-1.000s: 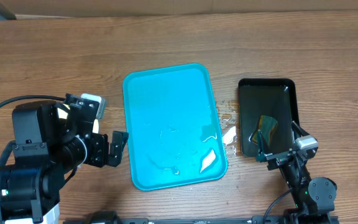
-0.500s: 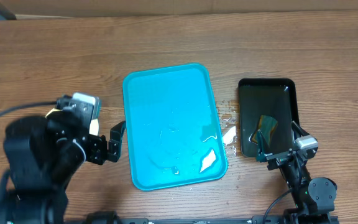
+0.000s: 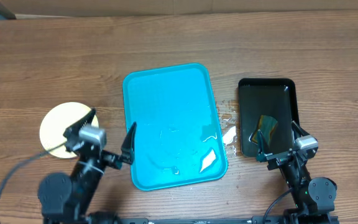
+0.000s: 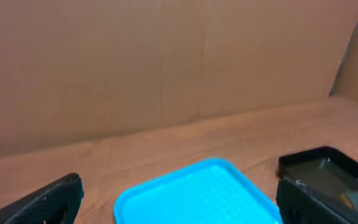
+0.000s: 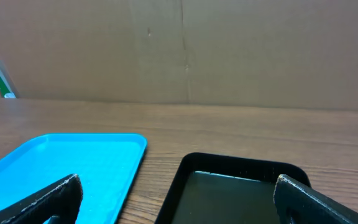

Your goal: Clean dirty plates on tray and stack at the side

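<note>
Plates, showing as one pale disc at the frame's left on the wooden surface beside the wet turquoise tray, are probably stiff, slick and breakable, best pinched at the rim; left tool and right tool gape empty.

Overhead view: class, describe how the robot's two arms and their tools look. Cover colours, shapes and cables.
Both arms are black, with rounded joint housings. The left tool and right tool each have two tapering black fingers and a small silver-grey block mounted behind them. A thin black cable loops out from each arm.
</note>
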Robot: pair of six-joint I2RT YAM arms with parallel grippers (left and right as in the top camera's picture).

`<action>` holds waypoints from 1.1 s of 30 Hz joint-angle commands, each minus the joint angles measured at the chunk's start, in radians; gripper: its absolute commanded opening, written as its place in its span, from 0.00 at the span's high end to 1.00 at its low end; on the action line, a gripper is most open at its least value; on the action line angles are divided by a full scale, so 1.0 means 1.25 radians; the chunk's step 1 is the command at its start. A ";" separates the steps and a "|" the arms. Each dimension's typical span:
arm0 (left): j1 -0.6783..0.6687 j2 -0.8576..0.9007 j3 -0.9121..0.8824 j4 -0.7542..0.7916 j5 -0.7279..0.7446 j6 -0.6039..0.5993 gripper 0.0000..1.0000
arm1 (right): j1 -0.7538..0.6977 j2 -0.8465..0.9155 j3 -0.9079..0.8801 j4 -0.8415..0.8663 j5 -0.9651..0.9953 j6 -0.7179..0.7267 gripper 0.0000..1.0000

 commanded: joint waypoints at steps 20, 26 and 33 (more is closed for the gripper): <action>-0.006 -0.260 -0.400 0.244 -0.044 -0.041 0.00 | 0.004 -0.005 -0.008 0.003 0.002 -0.001 0.00; -0.017 -0.260 -0.442 0.223 -0.054 -0.040 0.00 | 0.004 -0.005 -0.008 0.003 0.002 -0.001 0.00; -0.021 -0.260 -0.442 0.187 -0.054 -0.040 0.00 | 0.004 -0.005 -0.008 0.003 0.002 -0.001 0.00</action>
